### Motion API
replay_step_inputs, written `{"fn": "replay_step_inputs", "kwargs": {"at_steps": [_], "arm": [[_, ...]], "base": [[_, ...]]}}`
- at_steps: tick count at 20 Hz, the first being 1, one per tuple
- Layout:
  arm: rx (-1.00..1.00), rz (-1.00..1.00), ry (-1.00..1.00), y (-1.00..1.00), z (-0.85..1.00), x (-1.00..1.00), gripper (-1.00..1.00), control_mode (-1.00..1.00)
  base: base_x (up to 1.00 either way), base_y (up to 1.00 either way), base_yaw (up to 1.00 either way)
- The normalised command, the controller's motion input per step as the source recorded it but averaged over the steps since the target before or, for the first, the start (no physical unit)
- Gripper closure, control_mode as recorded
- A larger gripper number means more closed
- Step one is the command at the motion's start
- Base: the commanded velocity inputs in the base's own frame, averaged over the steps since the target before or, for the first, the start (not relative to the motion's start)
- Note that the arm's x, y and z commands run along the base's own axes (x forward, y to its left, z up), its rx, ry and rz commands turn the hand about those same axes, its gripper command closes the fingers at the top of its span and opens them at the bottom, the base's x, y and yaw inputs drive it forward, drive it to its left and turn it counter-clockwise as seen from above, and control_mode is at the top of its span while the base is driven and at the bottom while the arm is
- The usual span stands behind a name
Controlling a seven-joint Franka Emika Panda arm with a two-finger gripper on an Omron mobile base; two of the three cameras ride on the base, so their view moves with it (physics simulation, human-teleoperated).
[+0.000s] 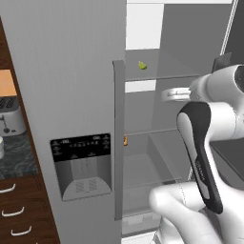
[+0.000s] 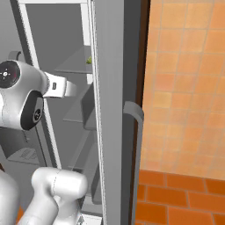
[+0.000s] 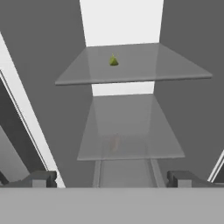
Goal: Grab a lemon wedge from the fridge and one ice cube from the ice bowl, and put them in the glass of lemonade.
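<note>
Jaws wide open, holding nothing, I'm facing the open fridge [image 1: 86, 71]; lemon wedge [image 3: 113, 61] on upper shelf [image 3: 131, 65] looks tiny, light, slippery, so pinch its flat sides.

Two base cameras flank the arm closely from behind, facing the open fridge; the hand camera looks straight along its shelves [image 3: 131, 65].

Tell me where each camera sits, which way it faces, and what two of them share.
Left base view: behind the arm's left, facing the fridge with its right door open; white arm at lower right.
Right base view: behind the arm's right, looking past the open door's edge into the shelves; arm at lower left.
Hand view: on the hand, looking along the open pincer into the fridge.
Shared: the lemon wedge on an upper shelf.
</note>
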Motion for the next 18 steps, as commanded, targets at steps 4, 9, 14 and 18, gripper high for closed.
{"fn": "replay_step_inputs", "kwargs": {"at_steps": [4, 9, 14, 18], "arm": [[0.00, 0.00, -0.05, 0.00, 0.23, 0.30, -1.00, -1.00], [0.00, 0.00, 0.01, 0.00, 0.16, 0.38, -1.00, -1.00], [0.00, 0.00, 0.03, 0.00, 0.00, 0.56, -1.00, -1.00], [0.00, 0.00, 0.00, 0.00, 0.00, 0.61, -1.00, -1.00]], "base": [[0.00, 0.00, 0.00], [0.00, 0.00, 0.00], [0.00, 0.00, 0.00], [0.00, 0.00, 0.00]]}}
